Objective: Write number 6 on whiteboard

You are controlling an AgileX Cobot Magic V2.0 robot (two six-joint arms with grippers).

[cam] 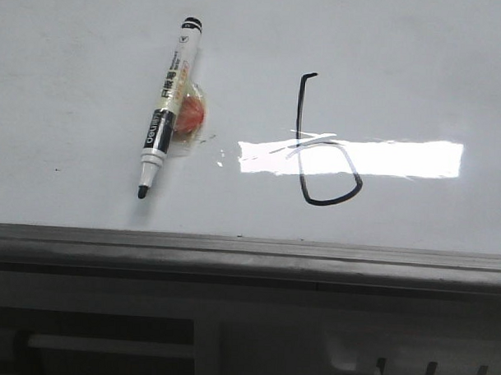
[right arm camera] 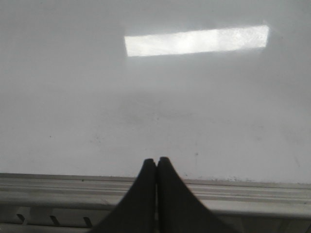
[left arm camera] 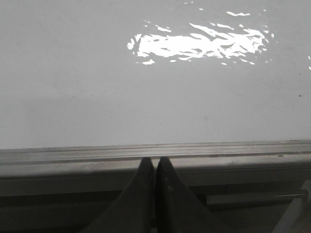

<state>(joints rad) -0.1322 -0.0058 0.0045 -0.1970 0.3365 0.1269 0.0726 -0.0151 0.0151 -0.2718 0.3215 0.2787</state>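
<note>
The number 6 point(cam: 300, 127) is drawn in thin black line on the whiteboard point(cam: 72, 107), right of centre in the front view; a bright light reflection crosses its middle. A black-and-white marker pen point(cam: 169, 102) lies uncapped on the board to the left of it, tip toward the grey lower rail point(cam: 248, 257). Neither gripper shows in the front view. My left gripper point(left arm camera: 155, 160) is shut and empty over the rail, the board point(left arm camera: 97, 97) beyond it. My right gripper point(right arm camera: 156, 160) is shut and empty at the board's point(right arm camera: 218, 107) lower edge.
A small red-orange object in clear wrap point(cam: 190, 114) lies beside the pen's barrel. The grey rail shows in the left wrist view point(left arm camera: 73, 160) and the right wrist view point(right arm camera: 252, 194). Below the rail is the robot's grey base structure point(cam: 228, 343).
</note>
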